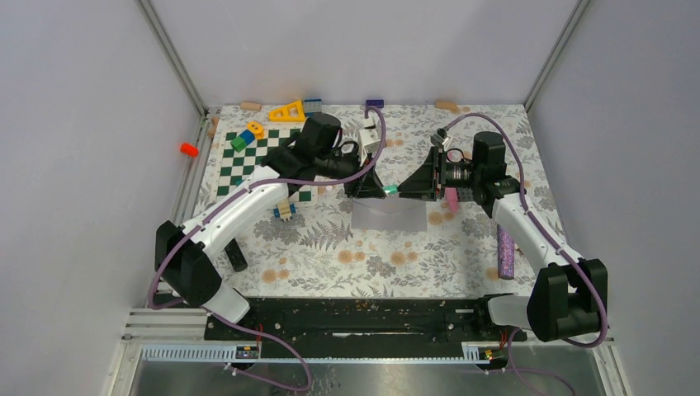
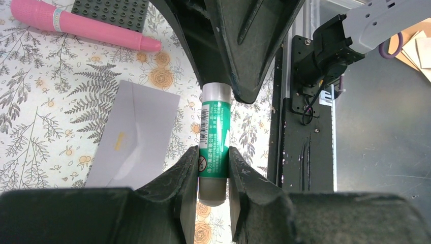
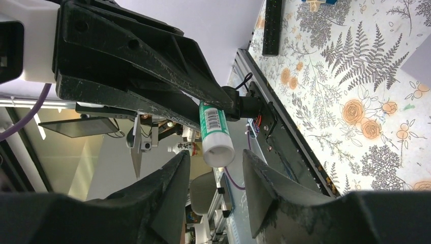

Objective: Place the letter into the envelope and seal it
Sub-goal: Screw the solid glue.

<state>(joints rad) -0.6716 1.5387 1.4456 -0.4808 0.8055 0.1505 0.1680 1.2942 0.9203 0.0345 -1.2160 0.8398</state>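
Grey-walled test cell, floral tablecloth [image 1: 330, 247], seen from above: two robot arms meet mid-table over the envelope [image 1: 388, 217]. It lies flat on the cloth, pale grey-lavender, just below the two pincers. L gripper [image 1: 369, 188] reaches in from the left and R gripper [image 1: 410, 188] from the right, w/ a green glue stick [image 1: 390, 190] between them. A green-and-white checkerboard mat [image 1: 248, 161] w/ toy blocks [image 1: 248, 136] sits at far left. A purple marker [image 1: 506, 252] lies beside the R arm, and an orange block [image 1: 189, 149] sits off the cloth by the left wall.

L wrist cam: L gripper [image 2: 212, 160] is clamped on the glue stick [image 2: 213, 127], both fingers pressed to the green label near its dark base. The stick's pale far end runs up under the R gripper opposite. The envelope [image 2: 136, 136] lies flat on the cloth to the left of the stick, apart from it, a small yellowish mark on its face. A pink marker [image 2: 84, 25] and a dark grey studded plate [image 2: 112, 11] lie beyond it at the top of the frame.

R wrist cam: R gripper [image 3: 216, 155] has its jaws apart, one finger on each side of the stick's white end [image 3: 218, 145]. There is a gap between each finger & the stick, so it has hold of nothing. L gripper [image 3: 216, 104] pinches the stick further up, by the barcode. Floral cloth fills the right of the frame.
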